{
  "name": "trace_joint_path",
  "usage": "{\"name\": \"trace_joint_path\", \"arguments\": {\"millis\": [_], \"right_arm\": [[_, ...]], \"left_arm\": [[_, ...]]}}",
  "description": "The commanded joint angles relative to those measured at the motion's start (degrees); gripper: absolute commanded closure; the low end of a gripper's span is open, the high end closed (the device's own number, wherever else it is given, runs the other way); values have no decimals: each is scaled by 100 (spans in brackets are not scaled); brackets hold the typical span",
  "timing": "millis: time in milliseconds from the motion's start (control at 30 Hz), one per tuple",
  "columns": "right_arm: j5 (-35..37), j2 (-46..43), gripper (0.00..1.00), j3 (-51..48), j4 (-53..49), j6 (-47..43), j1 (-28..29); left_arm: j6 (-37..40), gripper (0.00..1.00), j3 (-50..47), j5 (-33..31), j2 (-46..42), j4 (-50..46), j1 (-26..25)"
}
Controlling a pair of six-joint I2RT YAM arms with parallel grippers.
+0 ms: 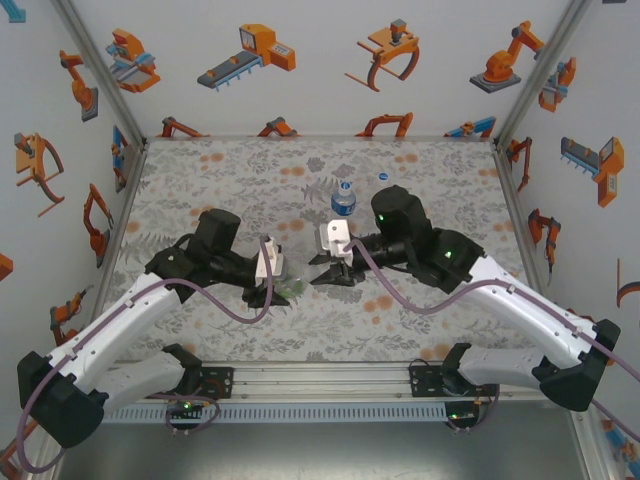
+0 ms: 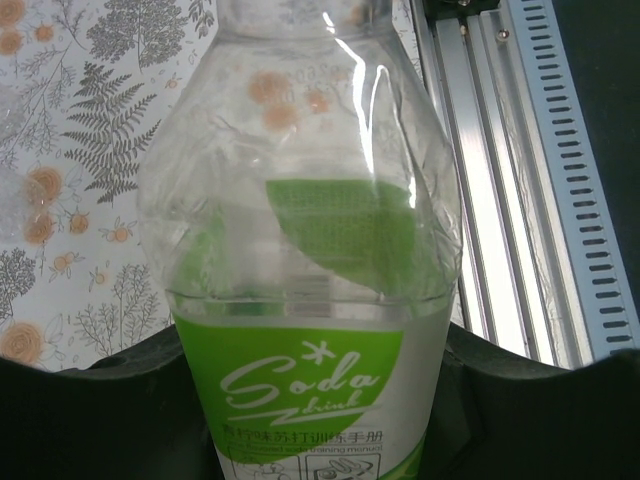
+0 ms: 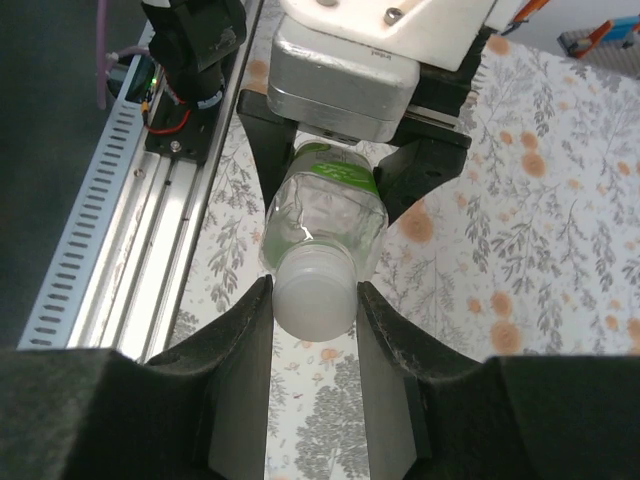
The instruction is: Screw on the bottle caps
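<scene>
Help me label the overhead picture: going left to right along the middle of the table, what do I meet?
Left claw → green-label bottle → right claw, pinching the bottle's white cap.

Clear bottle [image 2: 310, 200] wore lime-green label [image 2: 300, 375] with white script; cap [image 3: 313, 292] was frosted white; tablecloth [image 2: 80, 150], upper left, showed grey ferns, orange blossoms.

The green bottle [image 2: 310, 250] is clear, with a green label that says Soda. It lies on its side, its body squeezed in the left gripper's [image 2: 320, 400] jaws. A white cap [image 3: 313, 285] sits on its neck, pinched by the right gripper [image 3: 313, 300]. The small bottle [image 1: 343, 200] with the blue band stands upright farther back on the bench.
</scene>
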Motion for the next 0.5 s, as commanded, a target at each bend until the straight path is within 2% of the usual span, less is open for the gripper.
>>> {"name": "trace_joint_path", "arguments": {"millis": [0,133,300,400,467], "right_arm": [[706,-74,86,-225,678,1428,27],[1947,-162,100,-496,1109,3997,38],[3010,-125,100,-529,836,7216,46],[3133,-38,100,-619,680,8874,35],[3032,48,100,-701,716,9640,45]], "left_arm": [[119,100,165,197,-57,-29,-11],[102,100,160,89,-89,-18,-7],[-49,100,148,-225,-113,75,14],[-154,100,114,-392,-151,175,14],[-210,100,91,-477,-167,242,12]]}}
